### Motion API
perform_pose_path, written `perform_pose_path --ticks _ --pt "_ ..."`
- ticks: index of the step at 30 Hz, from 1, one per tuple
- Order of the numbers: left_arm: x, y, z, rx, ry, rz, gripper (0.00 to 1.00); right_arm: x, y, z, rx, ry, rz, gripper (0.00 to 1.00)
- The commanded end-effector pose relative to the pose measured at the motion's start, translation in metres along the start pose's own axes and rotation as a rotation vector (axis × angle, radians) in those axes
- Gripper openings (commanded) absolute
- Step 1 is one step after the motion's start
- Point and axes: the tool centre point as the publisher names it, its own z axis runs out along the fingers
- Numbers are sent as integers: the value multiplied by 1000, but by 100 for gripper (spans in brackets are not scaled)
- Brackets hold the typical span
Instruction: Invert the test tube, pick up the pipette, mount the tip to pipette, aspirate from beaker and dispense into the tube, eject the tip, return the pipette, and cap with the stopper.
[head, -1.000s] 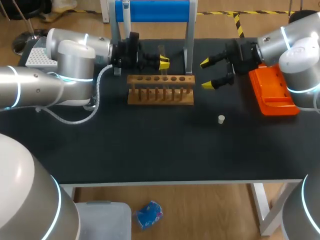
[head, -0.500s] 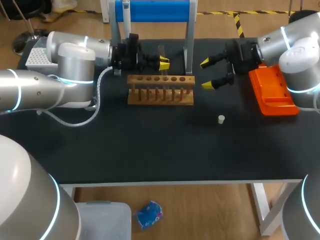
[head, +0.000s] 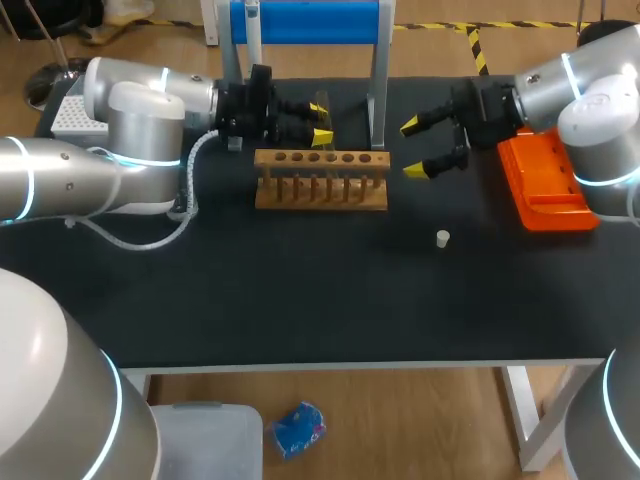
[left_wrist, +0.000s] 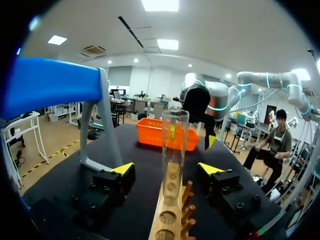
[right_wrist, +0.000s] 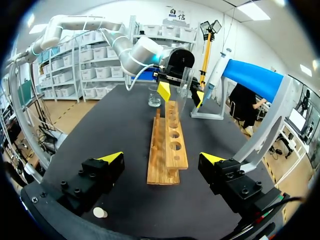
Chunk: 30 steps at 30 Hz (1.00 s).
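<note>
Rack (head: 320, 190) mid-table, tube (left_wrist: 174, 150) upright in it; stand (head: 305, 22) behind; stopper (head: 442, 238) before, rightward; tray (head: 545, 185) far right.

Clear, glossy test tube (left_wrist: 175, 150) at the bare, matt wooden rack (head: 320, 190), which rests on a matt black surface (head: 300, 300); right of the rack, a tray (head: 545, 190) of smooth, shiny orange plastic
</note>
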Motion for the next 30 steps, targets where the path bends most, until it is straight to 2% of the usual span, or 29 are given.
perform_pose_path --ticks 1,8,17,30 --pt "14 -10 -20 -28 -36 -5 100 -1 -1 0 0 2 0 100" --pt "31 -16 -55 -69 -121 -8 100 -1 -1 0 0 2 0 100" --pt "52 -22 -106 -144 -275 -12 100 -1 -1 0 0 2 0 100" --pt "52 -22 -106 -144 -275 -12 100 -1 -1 0 0 2 0 100"
